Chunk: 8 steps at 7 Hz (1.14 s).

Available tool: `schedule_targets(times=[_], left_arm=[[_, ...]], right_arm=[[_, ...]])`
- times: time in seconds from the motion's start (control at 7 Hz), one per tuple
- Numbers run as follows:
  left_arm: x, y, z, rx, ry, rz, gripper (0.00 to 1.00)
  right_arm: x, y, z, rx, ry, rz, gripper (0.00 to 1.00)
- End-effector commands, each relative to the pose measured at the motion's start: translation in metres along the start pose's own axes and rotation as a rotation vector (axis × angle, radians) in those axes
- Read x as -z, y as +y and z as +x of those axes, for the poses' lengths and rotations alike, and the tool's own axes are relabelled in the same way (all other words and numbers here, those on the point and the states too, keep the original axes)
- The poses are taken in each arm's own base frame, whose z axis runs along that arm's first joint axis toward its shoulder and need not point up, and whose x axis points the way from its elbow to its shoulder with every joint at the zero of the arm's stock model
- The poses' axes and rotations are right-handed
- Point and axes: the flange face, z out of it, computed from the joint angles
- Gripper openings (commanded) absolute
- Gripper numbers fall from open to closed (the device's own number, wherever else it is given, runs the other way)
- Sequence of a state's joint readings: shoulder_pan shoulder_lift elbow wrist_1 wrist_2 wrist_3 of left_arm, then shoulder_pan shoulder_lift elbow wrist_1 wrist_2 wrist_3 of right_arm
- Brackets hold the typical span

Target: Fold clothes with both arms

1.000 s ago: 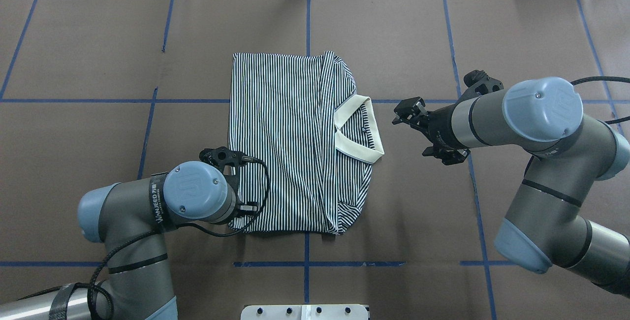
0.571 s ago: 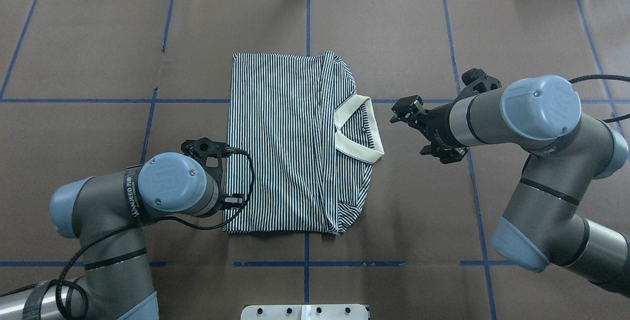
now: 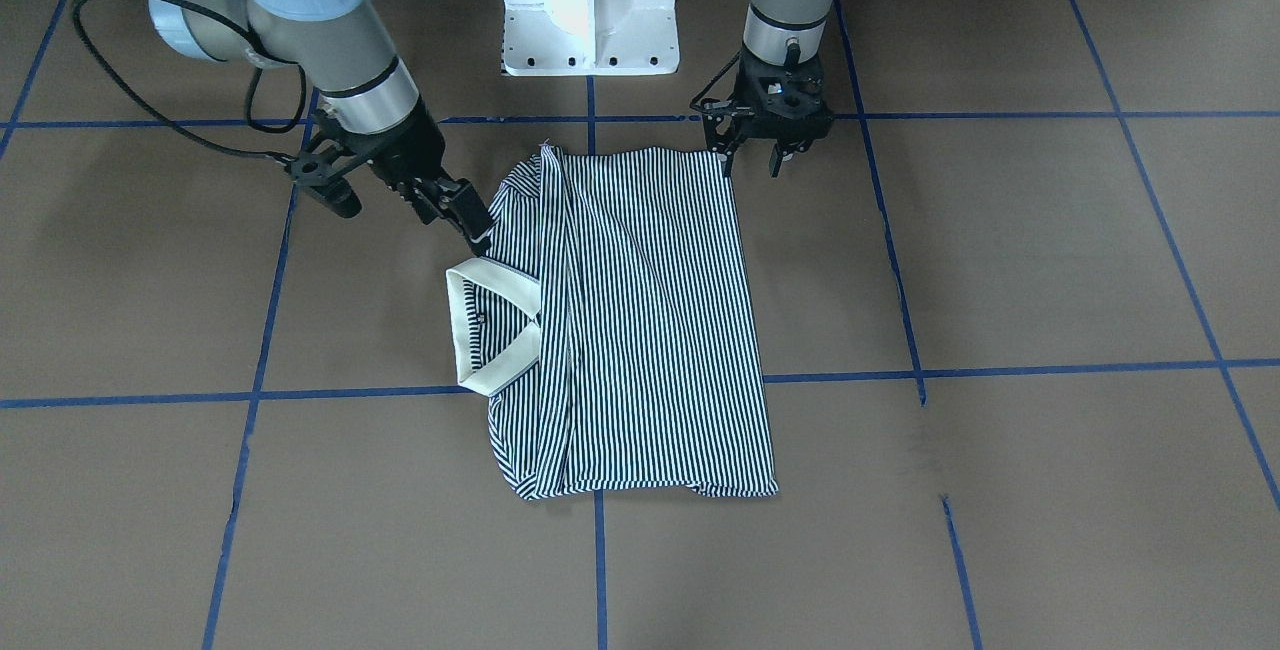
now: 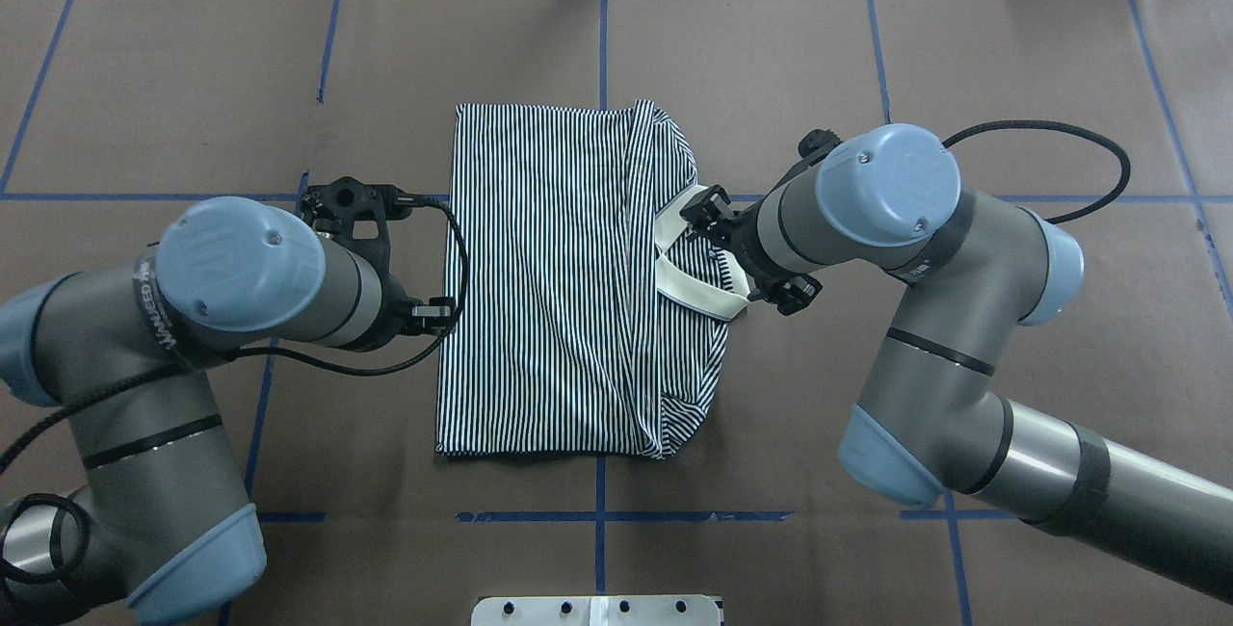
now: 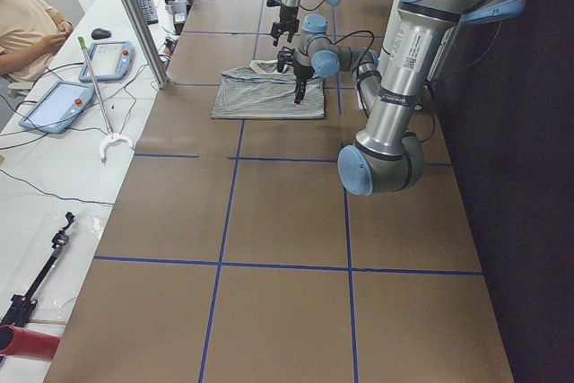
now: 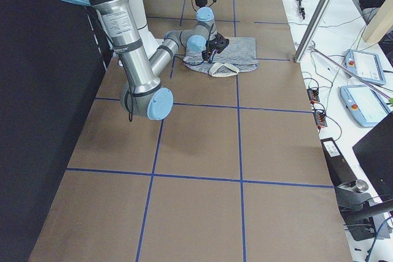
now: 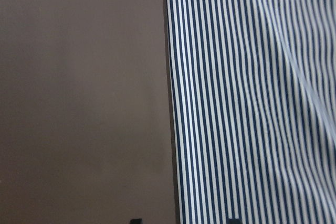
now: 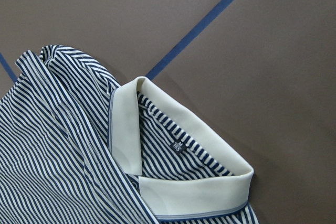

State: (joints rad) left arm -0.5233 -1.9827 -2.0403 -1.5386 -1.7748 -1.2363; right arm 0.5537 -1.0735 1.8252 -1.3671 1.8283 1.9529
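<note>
The striped polo shirt (image 4: 559, 279) (image 3: 640, 330) lies flat and folded into a rectangle on the brown table. Its cream collar (image 4: 708, 301) (image 8: 194, 187) sticks out on the robot's right side. My left gripper (image 3: 750, 167) points down at the shirt's left edge. It is open, and its two tips (image 7: 135, 220) straddle that edge. My right gripper (image 4: 701, 212) (image 3: 478, 228) hovers over the collar and the shoulder fold, tilted toward the shirt. It looks open and holds nothing. Its fingers do not show in the right wrist view.
The white pedestal base (image 3: 590, 20) stands just behind the shirt. Blue tape lines (image 4: 602, 48) cross the table. A seated person (image 5: 27, 15), tablets (image 5: 108, 60) and a metal post (image 5: 134, 15) line the far bench.
My left arm swung left and farther out along the shirt's left edge. My right arm moved in from the right until its gripper is over the collar.
</note>
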Motion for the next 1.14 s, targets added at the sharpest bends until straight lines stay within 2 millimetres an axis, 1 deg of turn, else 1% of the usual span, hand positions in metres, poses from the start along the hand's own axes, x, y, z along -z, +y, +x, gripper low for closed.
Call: schedule_targets(times=[0.0,0.14,0.29,0.43,0.57,0.71,0.86,1.0], left_arm=[[0.016,-0.021,-0.010,0.007,0.023,0.017,0.63],[0.017,-0.023,-0.009,0.008,0.025,0.021,0.63],[0.019,-0.023,-0.007,0.007,0.032,0.023,0.63],[0.020,-0.023,-0.005,0.006,0.034,0.024,0.63],[0.020,-0.023,-0.005,0.006,0.035,0.024,0.63],[0.020,-0.024,-0.005,0.006,0.035,0.024,0.63],[0.020,-0.024,-0.005,0.006,0.035,0.024,0.63],[0.019,-0.023,-0.004,0.005,0.035,0.023,0.63]], right_arm=[[-0.029,0.055,-0.008,0.097,0.046,-0.048,1.00],[-0.037,0.073,-0.005,0.194,0.078,-0.065,1.00],[-0.040,0.097,-0.010,0.326,0.154,-0.071,1.00],[-0.046,0.118,-0.006,0.414,0.217,-0.079,1.00],[-0.063,0.126,0.004,0.496,0.260,-0.071,1.00],[-0.065,0.133,0.003,0.589,0.315,-0.079,1.00],[-0.072,0.142,0.013,0.660,0.365,-0.093,1.00],[-0.071,0.153,0.012,0.671,0.362,-0.104,1.00]])
